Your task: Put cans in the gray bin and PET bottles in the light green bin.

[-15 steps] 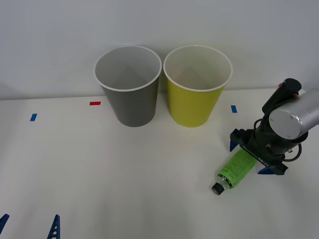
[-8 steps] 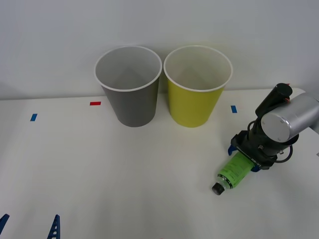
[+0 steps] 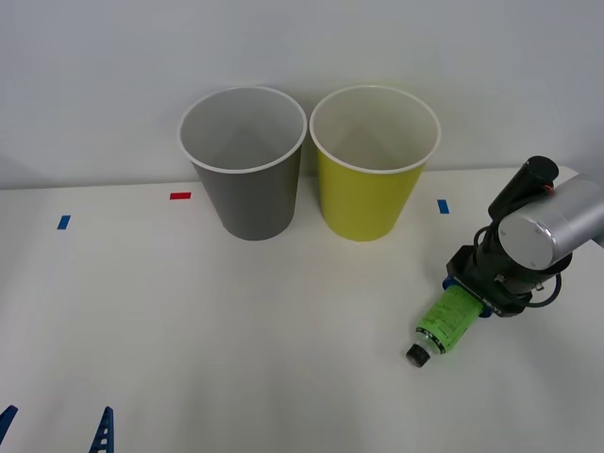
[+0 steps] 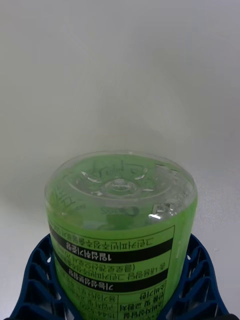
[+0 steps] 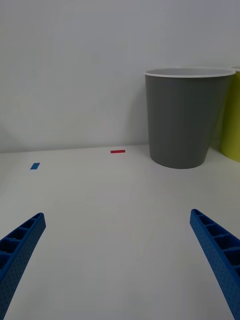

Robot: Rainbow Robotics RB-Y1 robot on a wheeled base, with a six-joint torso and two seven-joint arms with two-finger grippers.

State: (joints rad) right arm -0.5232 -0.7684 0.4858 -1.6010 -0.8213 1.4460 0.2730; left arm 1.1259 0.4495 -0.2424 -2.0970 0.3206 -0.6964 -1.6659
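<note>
Right gripper (image 3: 479,300) clamped around PET bottle (image 3: 446,319) lying on table (image 3: 236,330); left gripper (image 5: 120,260) spread wide, idle

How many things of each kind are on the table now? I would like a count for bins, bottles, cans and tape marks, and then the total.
Bins: 2, the gray bin and the light green bin.
Bottles: 1, the PET bottle, lying with the right gripper shut on it.
Cans: 0 visible.
Tape marks: 3, the red mark, the left blue mark and the right blue mark.
Total: 6.
</note>
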